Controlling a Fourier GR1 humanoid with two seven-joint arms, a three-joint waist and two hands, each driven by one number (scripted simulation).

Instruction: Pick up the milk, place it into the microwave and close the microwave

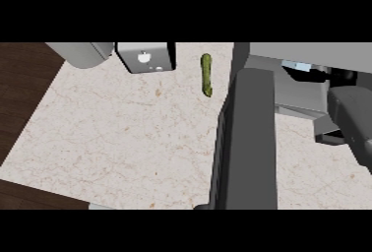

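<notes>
the milk (294, 64) shows only as a small pale corner inside the open microwave (312, 51), mostly hidden behind the dark right hand (311, 75). whether the hand holds it, i cannot tell. the microwave door (251, 138) stands open. on the counter (116, 133) lies a long green vegetable (206, 75).

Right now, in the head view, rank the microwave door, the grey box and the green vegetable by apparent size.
Largest: microwave door, though likely nearest the camera.
Then grey box.
Smallest: green vegetable, far thinner than the box.
</notes>
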